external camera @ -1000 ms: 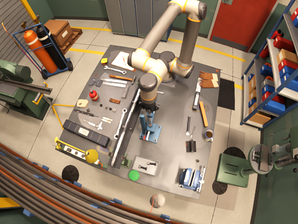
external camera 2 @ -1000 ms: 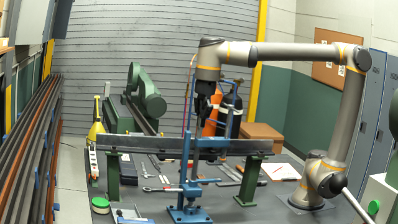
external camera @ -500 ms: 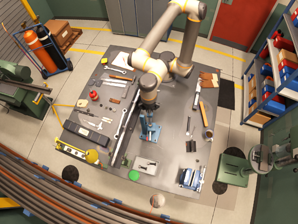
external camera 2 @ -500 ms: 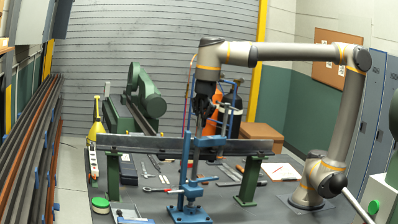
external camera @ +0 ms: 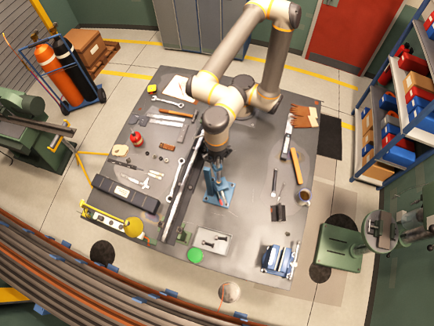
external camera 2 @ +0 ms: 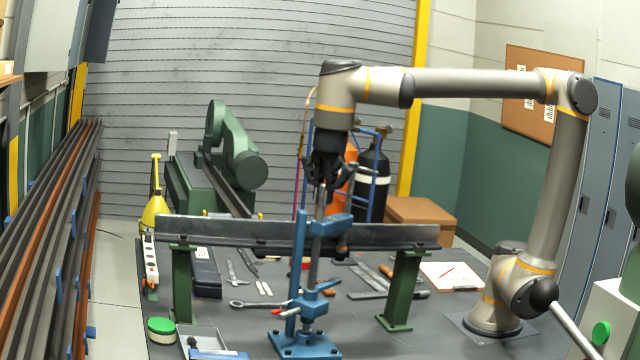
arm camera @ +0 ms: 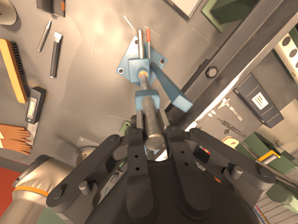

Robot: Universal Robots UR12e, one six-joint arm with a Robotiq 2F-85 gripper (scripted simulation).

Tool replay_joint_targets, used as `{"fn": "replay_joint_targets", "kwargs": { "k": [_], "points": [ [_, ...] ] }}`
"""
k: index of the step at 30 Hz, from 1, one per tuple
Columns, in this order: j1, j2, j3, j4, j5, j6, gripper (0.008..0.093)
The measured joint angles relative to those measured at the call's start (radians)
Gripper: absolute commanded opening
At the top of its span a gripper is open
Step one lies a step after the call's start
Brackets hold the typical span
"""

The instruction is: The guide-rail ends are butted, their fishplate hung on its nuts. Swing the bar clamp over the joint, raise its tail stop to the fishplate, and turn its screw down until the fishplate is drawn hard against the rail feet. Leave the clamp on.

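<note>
The blue bar clamp stands on its bolted base plate just in front of the guide rail, which spans two green stands. Its steel screw rises upright through the blue head, and the screw's top is held in my closed gripper, which points straight down above it. The clamp's blue arm reaches toward the rail. The tail stop sits low on the bar, with a red-tipped lever beside it. A fishplate nut shows under the rail.
The rail and its green stands run close by the clamp's left side. Wrenches, a power strip, a tray with bolts, a blue vise, a mug and a brush lie around the dark mat.
</note>
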Motion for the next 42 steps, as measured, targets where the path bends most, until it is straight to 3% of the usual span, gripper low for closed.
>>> {"fn": "replay_joint_targets", "kwargs": {
  "k": [24,42],
  "points": [
    [0.0,0.0,0.0,0.0,0.0,-0.606,0.008],
    [0.0,0.0,0.0,0.0,0.0,-0.879,0.008]
  ]
}}
